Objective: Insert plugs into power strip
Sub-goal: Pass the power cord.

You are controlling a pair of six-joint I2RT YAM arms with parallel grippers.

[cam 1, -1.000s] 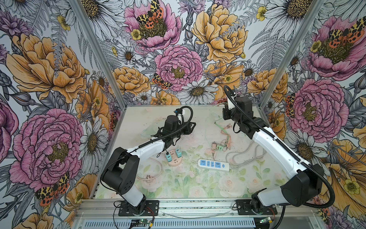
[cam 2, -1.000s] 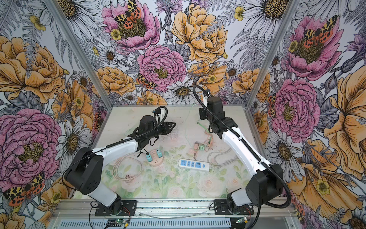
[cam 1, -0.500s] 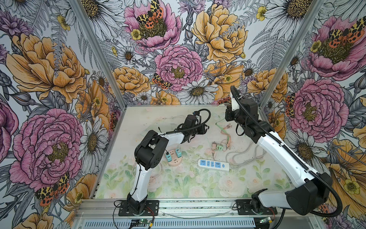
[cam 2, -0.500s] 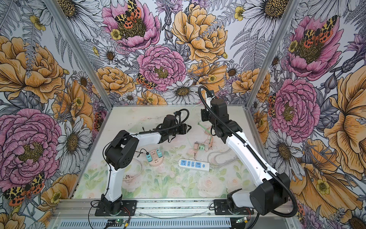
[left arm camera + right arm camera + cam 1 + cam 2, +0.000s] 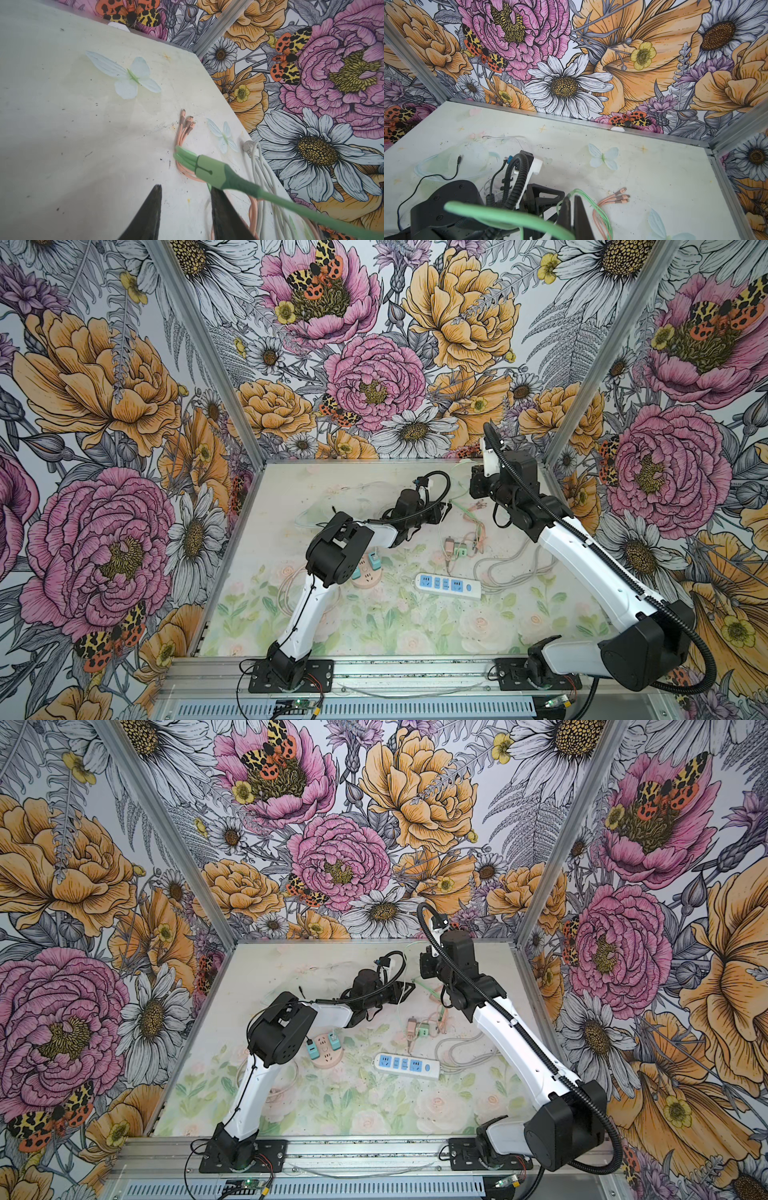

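Note:
The white power strip (image 5: 449,585) with blue sockets lies in the middle of the table with nothing plugged in. Just behind it lie a green plug (image 5: 460,549) and a pink-brown plug (image 5: 449,545). Two teal plugs (image 5: 375,560) stand in a round pink socket hub (image 5: 328,1057). My right gripper (image 5: 573,196) is shut on the green cable (image 5: 209,170), which hangs lifted above the table. Beside and below that cable, my left gripper (image 5: 186,186) is open with nothing between its fingers. In both top views the grippers sit close together at the back centre.
Pink cable ends (image 5: 187,122) and a coiled white cord (image 5: 255,162) lie near the right wall. A thin black cable (image 5: 425,178) runs along the back left. The left arm's elbow (image 5: 338,547) stands over the pink hub.
The left arm has swung right, its gripper travelling from the middle left to beside the right gripper. The right gripper has moved slightly right and toward the front with the green cable.

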